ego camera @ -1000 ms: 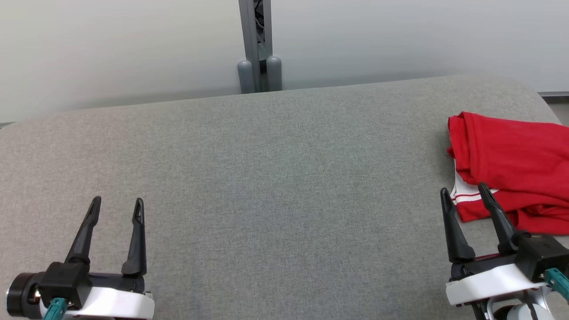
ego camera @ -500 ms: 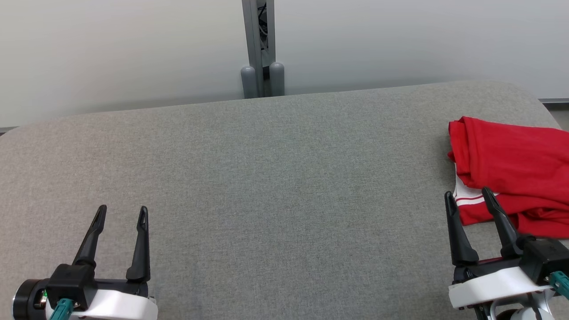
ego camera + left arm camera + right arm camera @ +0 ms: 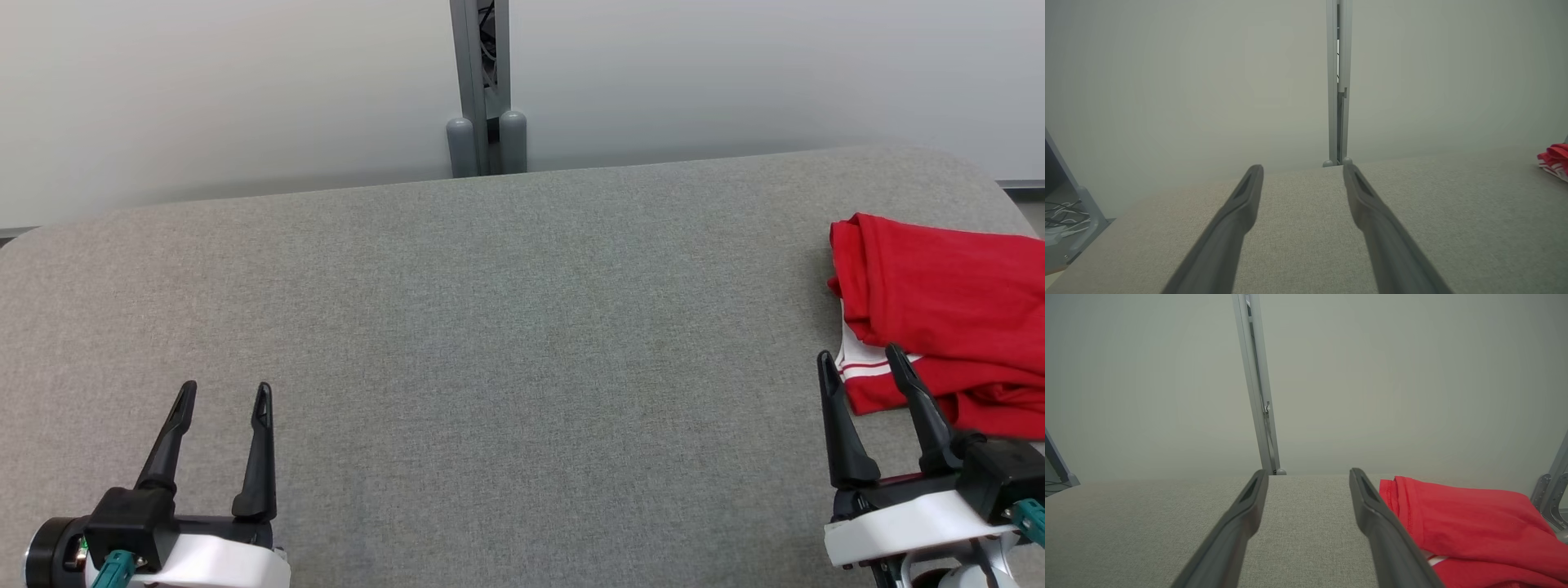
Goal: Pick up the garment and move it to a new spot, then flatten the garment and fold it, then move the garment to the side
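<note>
Grey tabletop (image 3: 490,327) held the garment (image 3: 939,302) at three o'clock; my left fingers (image 3: 260,441) and right fingers (image 3: 834,416) gaped empty. Pinching one layer could unfold it.

The left end effector (image 3: 226,385) is showing two long, tapering black fingers on a black block and white shell, with a teal plug beside the shell. The right end effector (image 3: 859,353) is showing the same colours.
</note>
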Robot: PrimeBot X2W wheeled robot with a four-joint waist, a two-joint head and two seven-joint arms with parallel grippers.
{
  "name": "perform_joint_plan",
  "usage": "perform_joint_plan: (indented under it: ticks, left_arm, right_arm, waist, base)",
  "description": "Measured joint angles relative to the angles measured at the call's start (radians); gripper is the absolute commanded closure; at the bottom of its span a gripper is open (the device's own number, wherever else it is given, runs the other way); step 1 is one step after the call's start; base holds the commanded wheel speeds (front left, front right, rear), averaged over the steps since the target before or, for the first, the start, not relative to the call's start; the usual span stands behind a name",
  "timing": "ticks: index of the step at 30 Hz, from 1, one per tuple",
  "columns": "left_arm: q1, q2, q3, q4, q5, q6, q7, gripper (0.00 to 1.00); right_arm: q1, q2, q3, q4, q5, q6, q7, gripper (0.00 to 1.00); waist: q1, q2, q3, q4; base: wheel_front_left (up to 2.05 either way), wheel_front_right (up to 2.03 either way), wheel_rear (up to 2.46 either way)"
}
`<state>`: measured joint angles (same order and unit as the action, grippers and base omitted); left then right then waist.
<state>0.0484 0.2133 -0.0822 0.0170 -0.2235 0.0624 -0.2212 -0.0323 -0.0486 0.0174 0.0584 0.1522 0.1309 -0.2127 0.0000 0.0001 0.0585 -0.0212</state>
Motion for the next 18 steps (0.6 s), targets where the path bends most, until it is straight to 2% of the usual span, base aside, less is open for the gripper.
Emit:
perform_joint_plan:
  ticks: [7,8,13,18]
  left_arm:
    - [0.0,0.002,-0.003,0.007,-0.006,0.001,-0.005,0.0]
    - [0.0,0.003,-0.003,0.008,-0.007,0.001,-0.005,1.0]
    - [0.02,-0.021,-0.014,0.047,-0.012,0.0,-0.003,1.0]
    - [0.023,-0.036,-0.026,0.069,-0.121,-0.013,-0.004,1.0]
  right_arm:
    - [0.001,0.0,0.0,-0.001,0.006,0.0,0.001,0.0]
    - [0.001,0.0,0.001,-0.002,0.006,0.0,0.002,1.0]
    - [0.015,0.013,-0.002,0.037,0.01,0.0,0.006,1.0]
    - [0.007,0.007,-0.036,0.081,0.12,0.0,0.069,1.0]
  waist:
    - [0.0,0.0,-0.002,-0.001]
    - [0.0,0.0,-0.002,-0.001]
    - [0.0,0.0,-0.002,0.0]
    - [0.0,-0.0001,-0.004,0.001]
  base:
    - [0.0,0.0,0.0]
    - [0.0,0.0,0.0]
    - [0.0,0.0,0.0]
    - [0.0,0.0,0.0]
